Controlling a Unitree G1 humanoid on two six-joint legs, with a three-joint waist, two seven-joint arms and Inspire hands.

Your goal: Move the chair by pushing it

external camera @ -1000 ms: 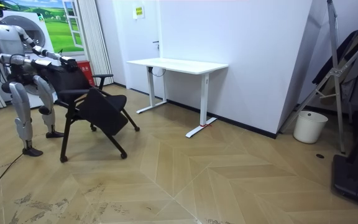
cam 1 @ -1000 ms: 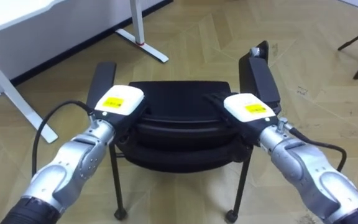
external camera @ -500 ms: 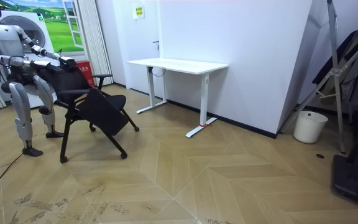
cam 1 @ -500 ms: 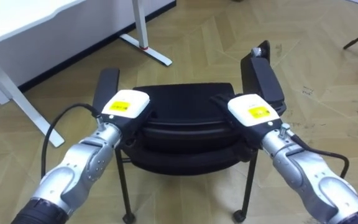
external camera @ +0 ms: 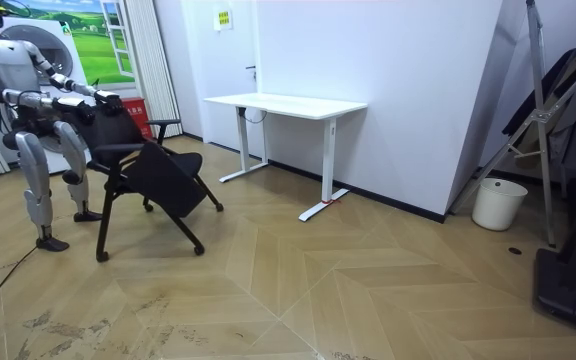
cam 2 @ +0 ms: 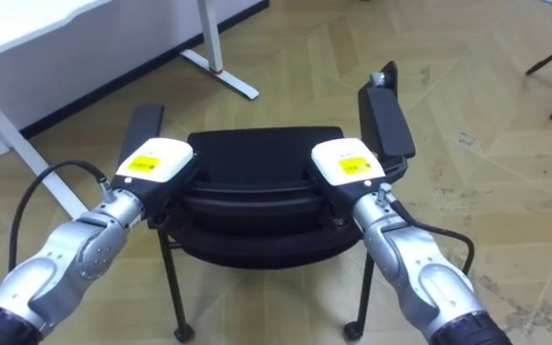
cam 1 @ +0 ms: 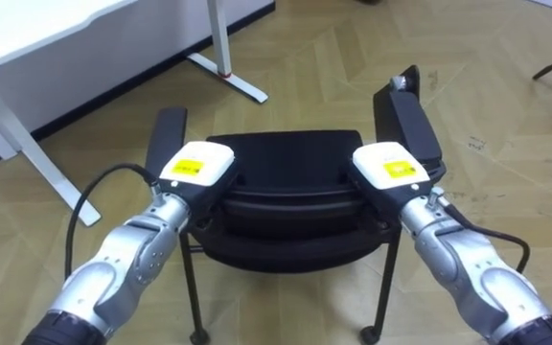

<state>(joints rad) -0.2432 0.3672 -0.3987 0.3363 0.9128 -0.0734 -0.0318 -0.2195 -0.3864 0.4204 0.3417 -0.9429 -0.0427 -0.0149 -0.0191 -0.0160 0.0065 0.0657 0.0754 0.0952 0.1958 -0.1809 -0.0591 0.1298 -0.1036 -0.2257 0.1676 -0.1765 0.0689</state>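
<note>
The left hand (cam 1: pixel 195 167) is laid on the top edge of the backrest of the one black chair (cam 1: pixel 286 153), at its left end; whether it is open or clasped cannot be told. The right hand (cam 1: pixel 389 169) is laid likewise at the right end, its state equally untellable. Two armrests are counted: the left armrest (cam 1: pixel 169 128) and the right armrest (cam 1: pixel 407 117). In the room view the chair is seen on the wooden floor (external camera: pixel 298 290) directly before the robot, well apart from one white desk (external camera: pixel 286 103) and one white bin (external camera: pixel 498 203).
</note>
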